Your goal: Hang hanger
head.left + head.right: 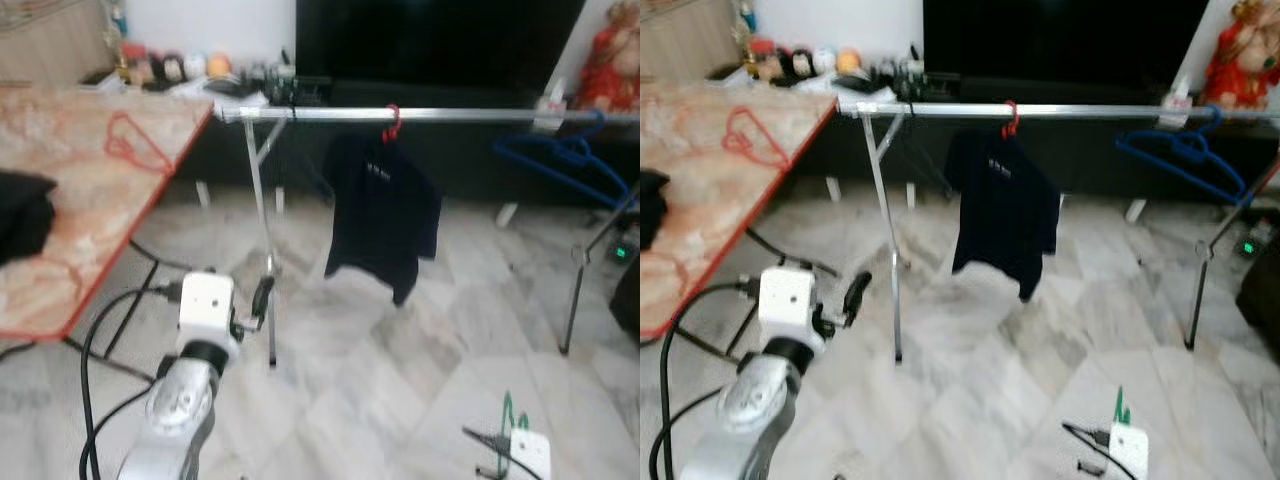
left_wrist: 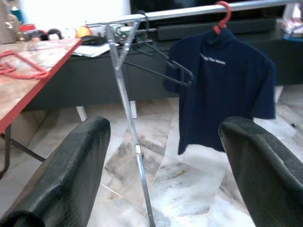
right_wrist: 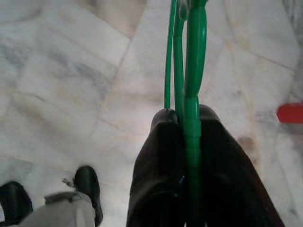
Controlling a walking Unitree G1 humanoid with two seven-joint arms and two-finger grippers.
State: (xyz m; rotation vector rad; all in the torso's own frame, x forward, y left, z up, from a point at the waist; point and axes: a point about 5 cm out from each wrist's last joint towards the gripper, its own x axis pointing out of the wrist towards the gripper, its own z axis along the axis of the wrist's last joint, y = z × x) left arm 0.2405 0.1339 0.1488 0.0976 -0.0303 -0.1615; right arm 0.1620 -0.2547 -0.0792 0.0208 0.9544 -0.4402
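Note:
A silver clothes rail point(image 1: 450, 116) crosses the room ahead. A dark navy shirt point(image 1: 385, 215) hangs from it on a red hanger point(image 1: 391, 122), and an empty blue hanger point(image 1: 560, 155) hangs further right. A thin dark hanger point(image 2: 163, 66) hangs near the rail's left leg. My right gripper point(image 3: 186, 113) is low at the right, shut on a green hanger point(image 3: 191, 71) whose tip point(image 1: 507, 412) pokes up. My left gripper point(image 2: 164, 125) is open with nothing in it, held low by the rack's left leg point(image 1: 268, 280) and pointing at the shirt. Another red hanger point(image 1: 135, 145) lies on the table.
A marble-topped table point(image 1: 90, 230) with a red edge stands at the left, with a black cloth point(image 1: 22, 225) on it. A dark TV point(image 1: 430, 40) and a low cabinet stand behind the rail. Black cables point(image 1: 110, 320) trail over the marble floor.

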